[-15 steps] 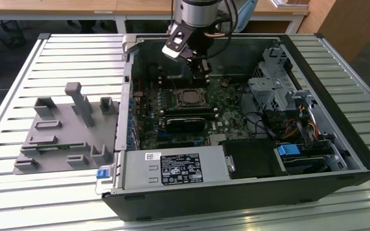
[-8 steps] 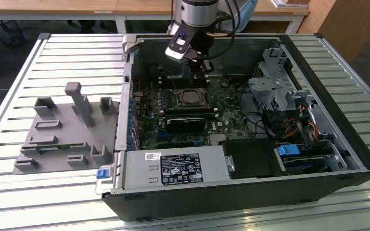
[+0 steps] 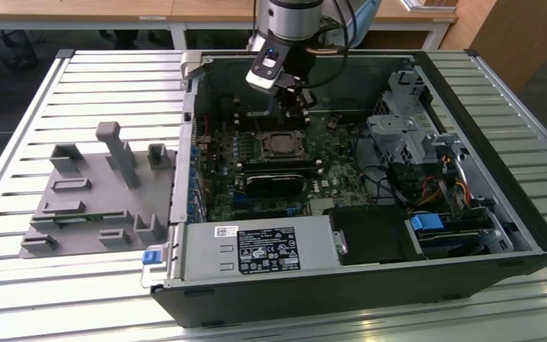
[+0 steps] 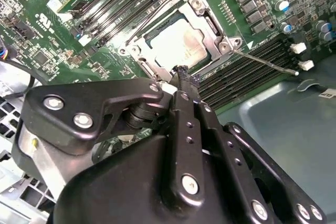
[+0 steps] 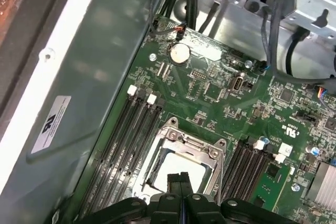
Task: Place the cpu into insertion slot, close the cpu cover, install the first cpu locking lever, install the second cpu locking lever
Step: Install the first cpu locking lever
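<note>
silvery cpu [image 4: 176,43] sits under the cpu cover [image 4: 212,24]; our gripper [image 4: 182,73], fingers pressed together, is at its edge. we fear a slip off the loose locking lever [image 4: 268,62] gouging the motherboard [image 4: 247,19].

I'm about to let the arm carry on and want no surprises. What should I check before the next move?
1. cpu lying flat in its socket: ok.
2. cpu cover down around the chip: ok.
3. locking lever latched: not ok, it sticks out free.
4. gripper shut, at the cover's edge: ok.
5. Anything held in the gripper: no, nothing.
</note>
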{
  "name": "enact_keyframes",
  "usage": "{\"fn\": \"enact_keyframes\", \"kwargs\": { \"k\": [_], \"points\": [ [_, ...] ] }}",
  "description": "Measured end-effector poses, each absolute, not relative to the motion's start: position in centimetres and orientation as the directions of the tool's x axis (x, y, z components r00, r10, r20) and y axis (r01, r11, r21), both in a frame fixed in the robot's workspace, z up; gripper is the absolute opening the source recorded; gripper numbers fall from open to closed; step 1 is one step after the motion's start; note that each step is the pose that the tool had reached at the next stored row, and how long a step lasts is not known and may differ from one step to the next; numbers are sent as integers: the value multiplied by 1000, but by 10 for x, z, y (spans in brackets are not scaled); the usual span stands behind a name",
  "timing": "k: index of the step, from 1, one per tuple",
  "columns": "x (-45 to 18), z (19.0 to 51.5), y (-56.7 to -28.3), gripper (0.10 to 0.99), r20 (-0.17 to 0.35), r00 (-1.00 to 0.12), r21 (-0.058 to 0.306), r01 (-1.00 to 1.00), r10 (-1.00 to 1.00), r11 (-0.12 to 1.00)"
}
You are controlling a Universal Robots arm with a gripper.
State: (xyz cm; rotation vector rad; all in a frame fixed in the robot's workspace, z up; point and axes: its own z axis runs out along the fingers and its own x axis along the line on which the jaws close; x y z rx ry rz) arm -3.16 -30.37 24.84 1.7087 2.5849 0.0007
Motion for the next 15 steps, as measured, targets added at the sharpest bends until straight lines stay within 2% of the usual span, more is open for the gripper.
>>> {"fn": "enact_keyframes", "kwargs": {
  "k": [15],
  "points": [
    [-32,247,-304,106,-35,-619,22,784,784,620]
  ]
}}
